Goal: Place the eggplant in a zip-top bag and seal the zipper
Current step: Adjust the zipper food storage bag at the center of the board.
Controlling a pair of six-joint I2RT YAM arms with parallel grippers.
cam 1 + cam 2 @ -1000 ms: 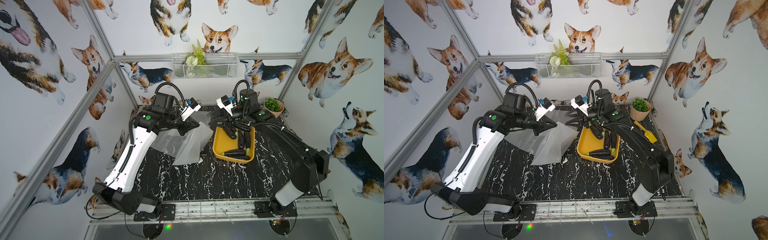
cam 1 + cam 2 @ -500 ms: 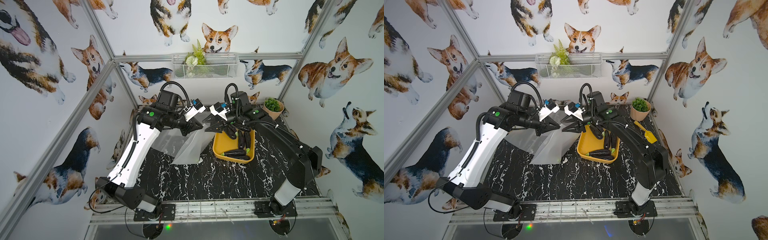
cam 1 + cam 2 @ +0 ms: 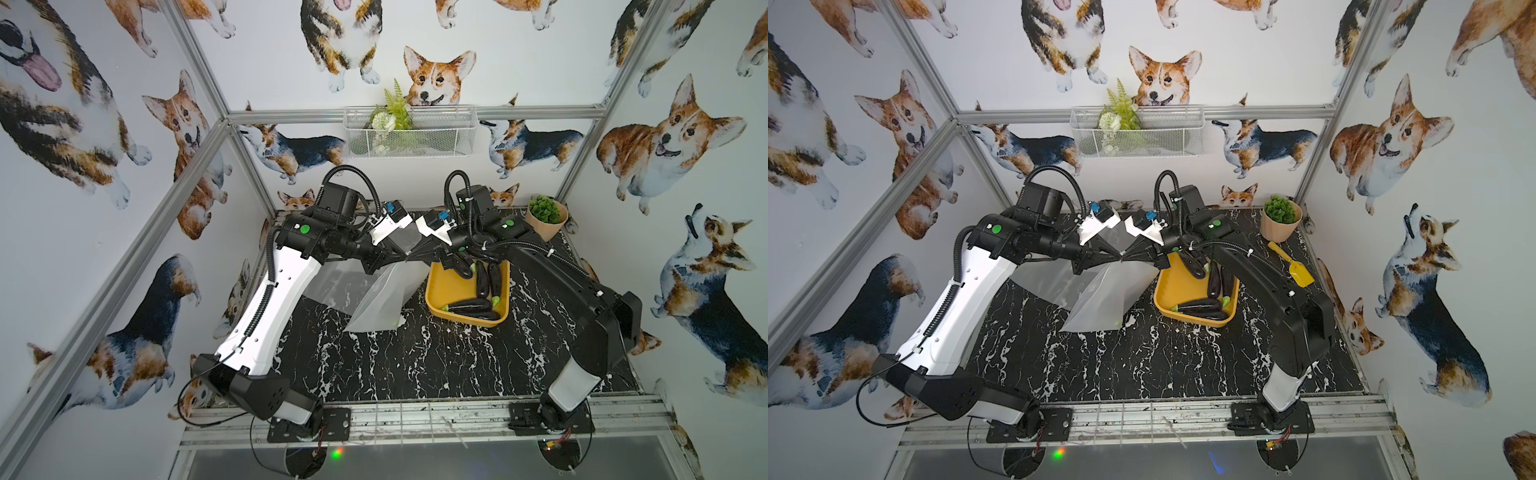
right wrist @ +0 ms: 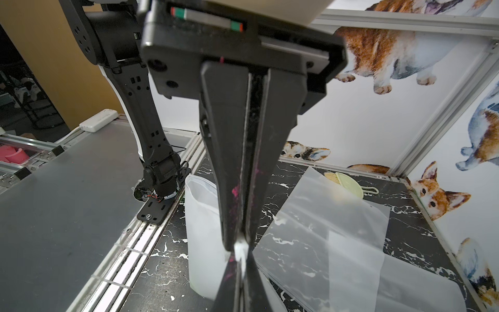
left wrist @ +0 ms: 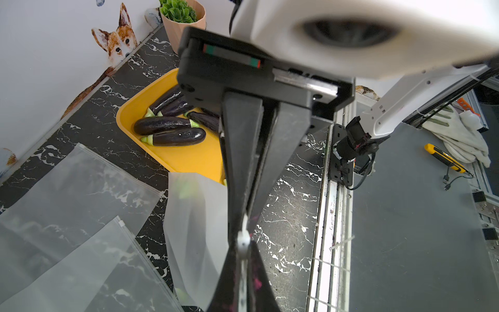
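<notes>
Moved since a second ago: the right gripper, then spread above the tray, has been swung toward 9 o'clock and closed. The left gripper has been carried only slightly toward 3 o'clock, and the two now meet tip to tip. Both pairs of fingers are pressed together on the top corner of the bag. A small white tab is pinched where the tips meet; which gripper has it cannot be told. The zip line is hidden behind the fingers. Whether an eggplant is inside the frosted film cannot be made out; only faint green smudges are seen through it.

The bag is hung from that corner, its long axis slanted down toward 7 o'clock and its foot rested on the table. Spare bags are laid flat at 9 o'clock, partly under the left arm. Bare marble is left from the bag's foot to the rail at 6 o'clock. At 3 o'clock the tray's rim lies just beside the bag.

The eggplants are seen in the tray. Two lie along the 9–3 line at its 6 o'clock edge, a stem seen at the 9 o'clock end. Two lie along 12–6, and one more is half covered by the right arm. A scoop near the 3 o'clock wall is seen in a top view.
</notes>
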